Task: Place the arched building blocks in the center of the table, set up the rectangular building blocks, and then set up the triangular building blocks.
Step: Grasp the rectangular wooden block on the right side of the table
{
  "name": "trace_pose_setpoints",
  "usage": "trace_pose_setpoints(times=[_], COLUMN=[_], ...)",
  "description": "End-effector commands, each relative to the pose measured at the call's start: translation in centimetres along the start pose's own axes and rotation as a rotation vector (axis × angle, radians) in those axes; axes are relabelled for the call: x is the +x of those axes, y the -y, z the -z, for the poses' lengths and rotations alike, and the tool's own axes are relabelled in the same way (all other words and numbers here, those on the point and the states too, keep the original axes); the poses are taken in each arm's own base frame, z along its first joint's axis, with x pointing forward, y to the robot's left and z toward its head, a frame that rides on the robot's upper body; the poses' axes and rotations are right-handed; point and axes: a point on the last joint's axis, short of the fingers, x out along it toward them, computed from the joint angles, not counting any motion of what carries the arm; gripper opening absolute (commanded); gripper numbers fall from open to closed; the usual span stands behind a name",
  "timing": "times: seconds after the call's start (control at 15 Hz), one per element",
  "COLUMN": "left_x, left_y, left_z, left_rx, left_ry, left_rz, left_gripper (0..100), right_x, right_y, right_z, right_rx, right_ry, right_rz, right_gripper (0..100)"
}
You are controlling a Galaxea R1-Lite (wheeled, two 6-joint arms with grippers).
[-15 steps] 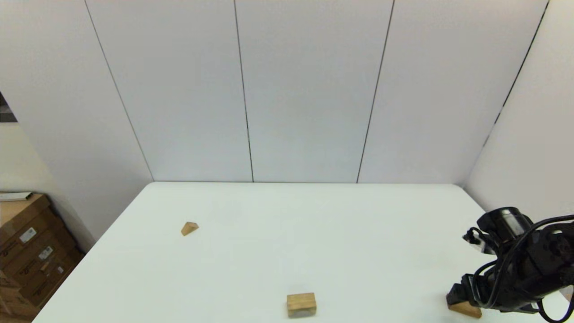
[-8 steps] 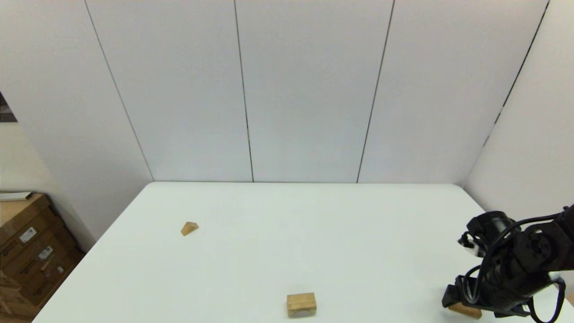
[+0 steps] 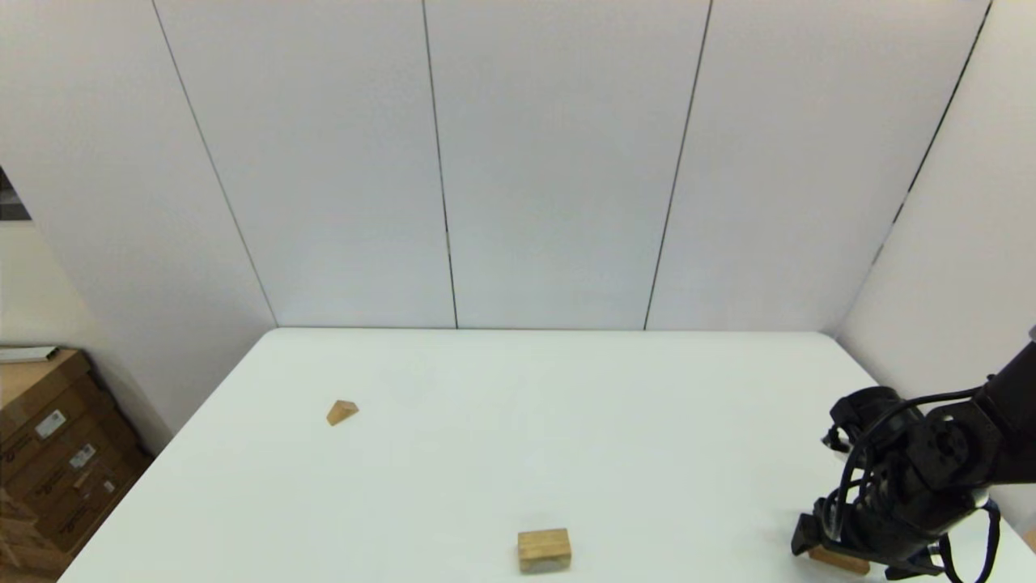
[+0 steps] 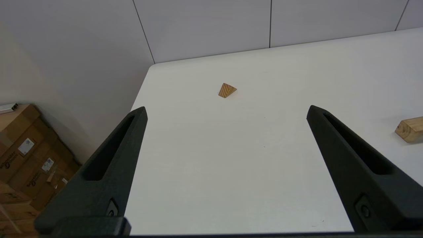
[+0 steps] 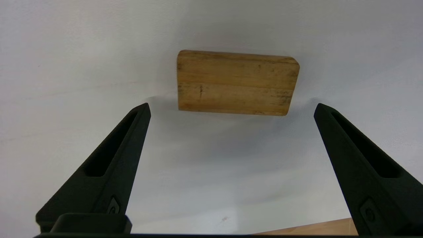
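Lower now than a second ago, my right gripper (image 5: 231, 109) hangs wide open over the rectangular block (image 5: 236, 82) lying flat at the counter's (image 3: 518, 437) near right corner, while my left gripper (image 4: 226, 110), also wide, holds nothing.

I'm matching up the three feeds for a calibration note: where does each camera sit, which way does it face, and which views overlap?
Head view: on the robot's head, facing forward and down over the table; shows the right gripper low over the rectangular block.
Left wrist view: behind the left gripper, jaws open, facing the triangular block and arched block.
Right wrist view: behind the right gripper, jaws open, looking down on the rectangular block.
Shared: each wrist view shares its blocks with the head view.
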Motion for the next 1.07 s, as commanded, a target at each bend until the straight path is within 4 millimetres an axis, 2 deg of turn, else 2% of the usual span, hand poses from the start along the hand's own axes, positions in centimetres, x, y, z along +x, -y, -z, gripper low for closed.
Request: trace_pose_setpoints(times=[0.07, 1.07], left_x=[0.01, 0.01], left_y=[0.00, 0.00], left_z=[0.00, 0.00], left_rx=[0.000, 0.005], left_ry=[-0.002, -0.002], left_rz=[0.000, 0.000], left_gripper=[100, 100], right_x=[0.06, 0.12], right_y=[0.09, 0.22], right_z=[-0.34, -0.72], right_rx=[0.012, 0.067], right_ry=[0.005, 0.011], right_rz=[0.000, -0.006], right_gripper=[100, 100])
